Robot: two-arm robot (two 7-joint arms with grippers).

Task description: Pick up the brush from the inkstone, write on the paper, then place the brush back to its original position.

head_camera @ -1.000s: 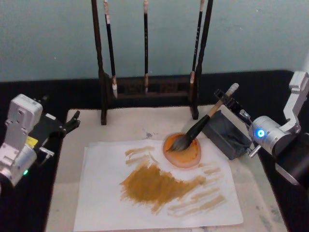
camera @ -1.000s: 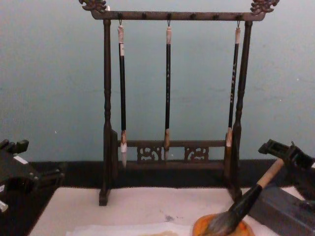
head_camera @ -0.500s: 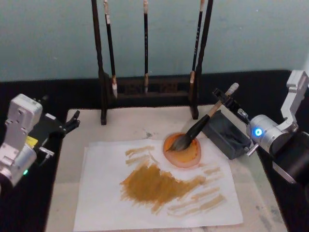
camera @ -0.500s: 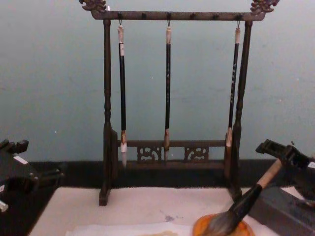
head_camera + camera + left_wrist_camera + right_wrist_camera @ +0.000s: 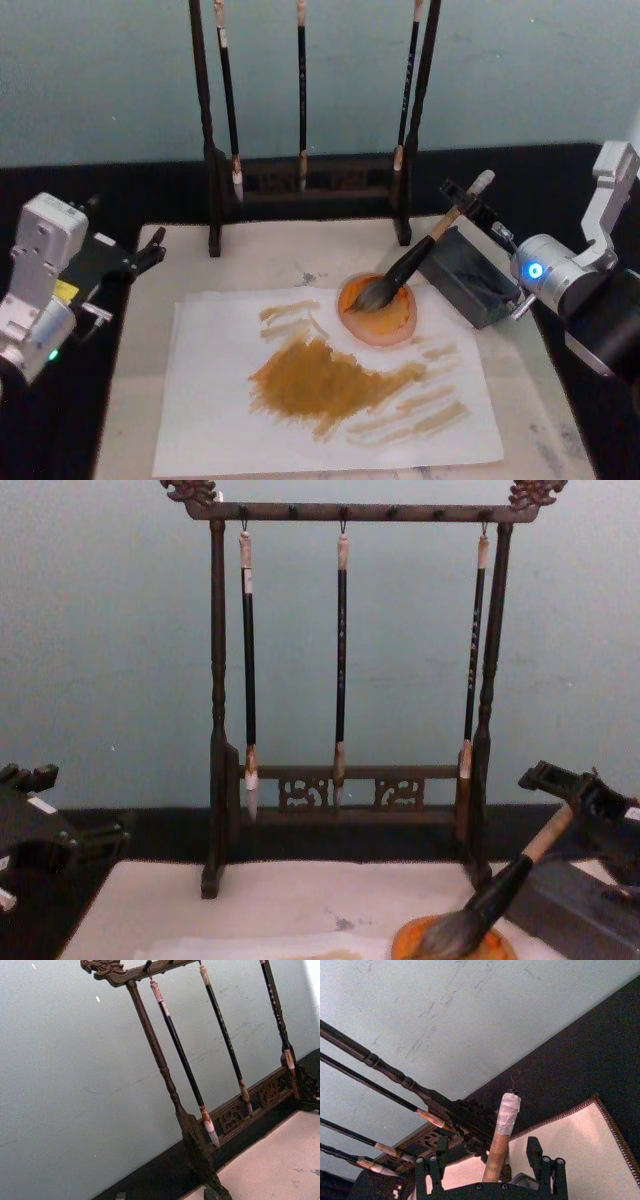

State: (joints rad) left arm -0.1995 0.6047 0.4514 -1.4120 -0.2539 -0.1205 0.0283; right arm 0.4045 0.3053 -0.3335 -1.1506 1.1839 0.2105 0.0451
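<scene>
Brush [image 5: 405,268] lies with its bristle head in the inkstone [image 5: 385,338], right of centre. Its handle slants up to the far right over the grey block [image 5: 470,280]. Paper [image 5: 220,400] already carries ochre strokes, but this reads as the pick-up step, brush not yet taken. Right gripper [image 5: 468,208] is at the handle's pale end, fingers [image 5: 427,1170] spread either side of it with gaps, gripping nothing. Next move probably calls for closing the right gripper on the handle to pick up the brush. Left gripper [image 5: 150,250] is parked at the left table edge, fingers spread, holding nothing.
</scene>
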